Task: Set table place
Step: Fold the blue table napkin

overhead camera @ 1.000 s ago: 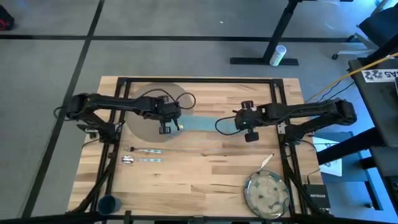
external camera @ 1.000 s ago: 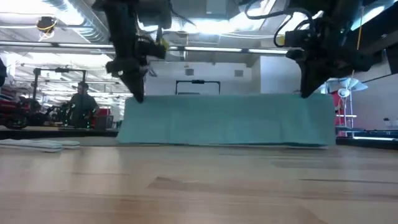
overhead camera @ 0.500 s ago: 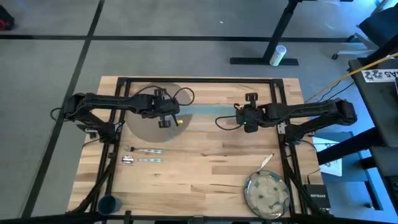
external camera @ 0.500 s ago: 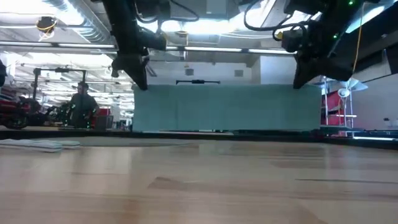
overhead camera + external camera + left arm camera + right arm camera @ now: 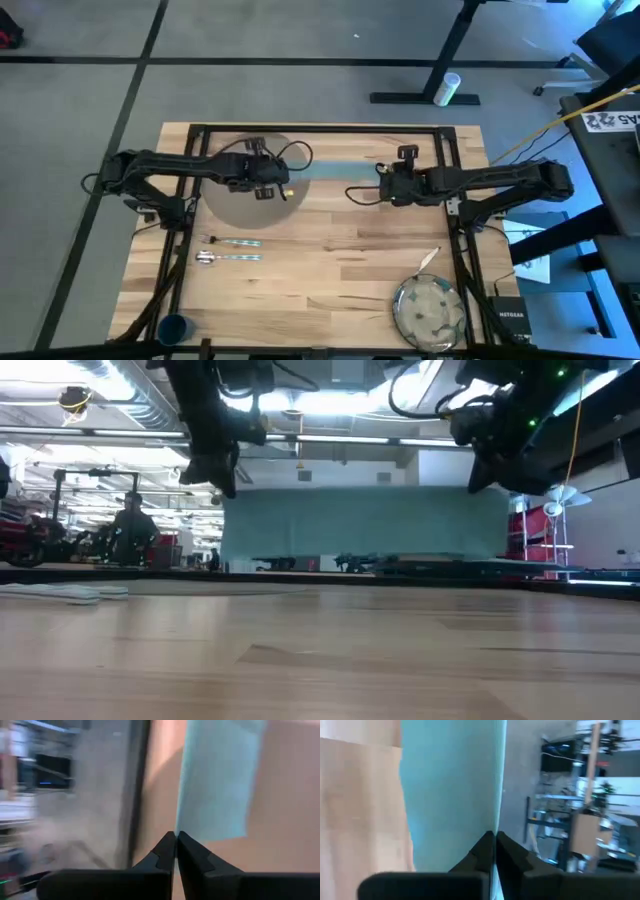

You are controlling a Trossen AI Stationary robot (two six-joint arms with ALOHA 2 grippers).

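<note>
Left end effector [image 5: 272, 187]: clenched on one top corner of the napkin [image 5: 330, 173], above the far part of the worktop [image 5: 330, 260], over the edge of the placemat [image 5: 225, 190]; in the left wrist view its fingers [image 5: 165, 852] are pressed together on the cloth's edge.
Right end effector [image 5: 388, 184]: clenched on the opposite top corner of the napkin, well apart from the left one; its fingers [image 5: 487, 851] meet on the cloth.
Napkin: teal, stretched between the two end effectors and hanging as a flat sheet, its lower edge clear of the worktop in the low view [image 5: 365, 520].
Placemat: round, grey-brown, flat at the far left of the worktop, partly under the left arm.
Cutlery [image 5: 230, 249]: silver pieces lying side by side on the worktop, near the placemat on its near side.
Plate [image 5: 428, 310]: speckled, at the near right corner, with one more silver piece [image 5: 427, 261] just beside its far rim.
Cup [image 5: 174, 328]: dark blue, at the near left corner.
Background: a person [image 5: 130, 525] shows in the room beyond the worktop in the low view.
</note>
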